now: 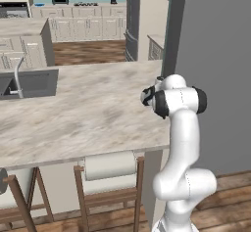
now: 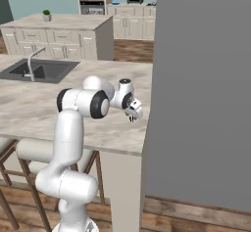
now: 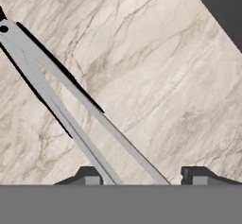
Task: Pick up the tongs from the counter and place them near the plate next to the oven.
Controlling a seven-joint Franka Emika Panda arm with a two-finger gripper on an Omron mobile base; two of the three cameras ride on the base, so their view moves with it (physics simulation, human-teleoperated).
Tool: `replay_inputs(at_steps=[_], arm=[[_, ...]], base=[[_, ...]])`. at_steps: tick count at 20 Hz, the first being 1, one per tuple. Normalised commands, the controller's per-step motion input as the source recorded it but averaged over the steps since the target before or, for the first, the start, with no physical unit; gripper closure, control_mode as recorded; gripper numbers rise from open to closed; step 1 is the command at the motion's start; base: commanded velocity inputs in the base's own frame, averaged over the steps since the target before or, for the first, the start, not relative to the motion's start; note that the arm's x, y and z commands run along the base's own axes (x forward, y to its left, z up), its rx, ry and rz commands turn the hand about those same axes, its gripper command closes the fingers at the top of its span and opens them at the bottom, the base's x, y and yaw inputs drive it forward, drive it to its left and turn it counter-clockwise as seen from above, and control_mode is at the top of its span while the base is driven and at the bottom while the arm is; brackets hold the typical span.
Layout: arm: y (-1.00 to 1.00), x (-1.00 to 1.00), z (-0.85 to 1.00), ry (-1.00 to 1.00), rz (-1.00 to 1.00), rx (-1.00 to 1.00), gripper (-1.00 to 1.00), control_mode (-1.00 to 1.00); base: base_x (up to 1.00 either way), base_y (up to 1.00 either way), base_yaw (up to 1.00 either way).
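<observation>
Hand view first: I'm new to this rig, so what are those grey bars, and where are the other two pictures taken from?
The machine is a white robot arm with a two-finger gripper. The left and right base views come from cameras behind the arm, looking over it at the marbled counter with its sink and faucet. The hand view looks along the gripper, down at the counter. The grey bars are the tongs, held above the stone, their two arms running between the spread fingertips. The gripper is closed on the tongs, so they are held.
</observation>
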Motion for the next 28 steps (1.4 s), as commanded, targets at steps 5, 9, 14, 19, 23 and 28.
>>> replay_inputs(at_steps=[5,9,14,19,23,28], arm=[[0.34,-0.12,-0.72,0.03,-0.04,-0.01,1.00,-1.00],[0.19,-0.81,-0.19,0.00,0.02,0.00,1.00,-1.00],[0.28,-0.88,0.00,0.00,0.17,-0.04,1.00,-1.00],[0.19,-0.51,0.12,-0.03,0.18,-0.07,1.00,-1.00],[-0.19,-0.98,0.87,-0.25,0.08,0.06,1.00,-1.00],[-0.22,-1.00,1.00,-0.12,0.03,0.09,1.00,-1.00]], base=[[0.00,0.00,0.00],[0.00,0.00,0.00],[0.00,0.00,0.00],[0.00,0.00,0.00],[0.00,0.00,0.00],[0.00,0.00,0.00]])
